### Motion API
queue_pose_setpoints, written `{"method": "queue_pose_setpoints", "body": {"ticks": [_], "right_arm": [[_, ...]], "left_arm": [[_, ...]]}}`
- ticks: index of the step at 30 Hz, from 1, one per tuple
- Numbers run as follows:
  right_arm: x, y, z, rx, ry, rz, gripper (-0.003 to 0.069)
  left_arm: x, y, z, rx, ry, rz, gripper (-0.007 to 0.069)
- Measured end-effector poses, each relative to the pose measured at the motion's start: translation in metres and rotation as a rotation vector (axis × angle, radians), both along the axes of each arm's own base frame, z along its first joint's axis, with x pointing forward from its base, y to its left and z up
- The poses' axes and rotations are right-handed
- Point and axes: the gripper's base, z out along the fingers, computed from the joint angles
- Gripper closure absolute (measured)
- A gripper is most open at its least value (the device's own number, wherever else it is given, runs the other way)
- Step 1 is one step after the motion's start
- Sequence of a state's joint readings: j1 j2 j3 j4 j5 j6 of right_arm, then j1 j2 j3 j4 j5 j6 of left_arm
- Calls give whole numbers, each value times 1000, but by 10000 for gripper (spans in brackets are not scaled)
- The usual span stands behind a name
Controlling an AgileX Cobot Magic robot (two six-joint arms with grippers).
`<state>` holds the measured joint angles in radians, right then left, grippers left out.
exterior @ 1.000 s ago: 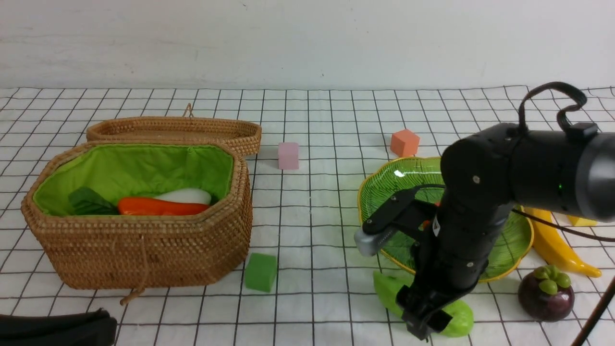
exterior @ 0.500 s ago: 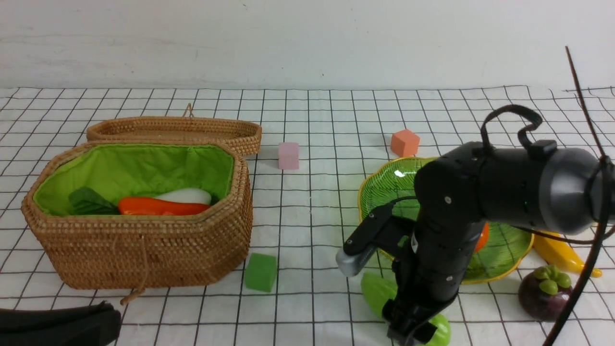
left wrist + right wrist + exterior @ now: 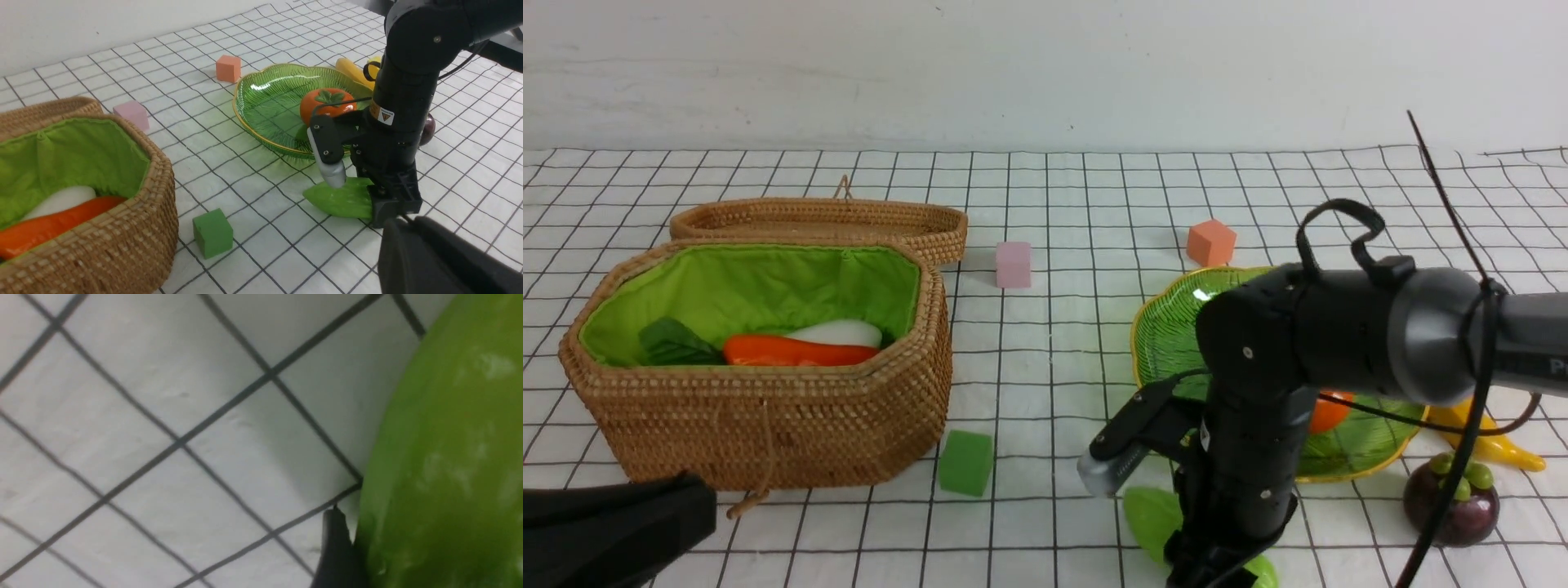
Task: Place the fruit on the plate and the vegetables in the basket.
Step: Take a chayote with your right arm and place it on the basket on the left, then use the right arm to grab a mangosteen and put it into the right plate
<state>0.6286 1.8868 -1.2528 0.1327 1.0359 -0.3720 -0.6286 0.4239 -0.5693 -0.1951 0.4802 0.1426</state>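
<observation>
Since the earlier frames my right arm has swung lower and toward my left, and the bumpy light-green toy gourd [image 3: 339, 200] has slid that way with it across the tabletop [image 3: 1045, 392]. The right end effector [image 3: 382, 206] now sits down over the gourd's middle. The right wrist view shows one dark fingertip [image 3: 337, 547] pressed against the green skin, but I cannot tell whether the jaws have clamped or only bracket it.

Just beyond lies the translucent green glass plate with the wavy yellow rim [image 3: 261, 102], carrying the round orange persimmon [image 3: 327, 104]. The curved yellow banana [image 3: 1494, 445] and the dark purple mangosteen [image 3: 1454, 498] wait on the cloth beside it. Well apart on my left stands the deep woven rattan basket with green lining [image 3: 768, 425], holding the orange carrot [image 3: 792, 351] and the white radish [image 3: 837, 332]. My left end effector [image 3: 678, 510] rests closed and empty beside it.

My worry is the hold. It is around the middle of a glossy body, so a lift could let the gourd pivot or squirt out. A low carry could clip the small green foam cube [image 3: 965, 462] or the basket wall.
</observation>
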Motion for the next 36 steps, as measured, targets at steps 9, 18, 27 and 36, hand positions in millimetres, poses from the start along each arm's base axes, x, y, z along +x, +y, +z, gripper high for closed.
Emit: {"method": "queue_pose_setpoints", "body": {"ticks": [9,18,27,36], "right_arm": [[19,70,157,499,-479,74,224],[58,152,140,806,-754,266,190],[61,160,127,801,-746,293,-7],[12,38,241,558,-519,6,366]], "left_arm": [[2,2,4,-12,-16,32,638],[5,7,4,-26,-9,105,638],[7,9,5,-45,0,130,638],[5,7,4,-76,27,117,638]]}}
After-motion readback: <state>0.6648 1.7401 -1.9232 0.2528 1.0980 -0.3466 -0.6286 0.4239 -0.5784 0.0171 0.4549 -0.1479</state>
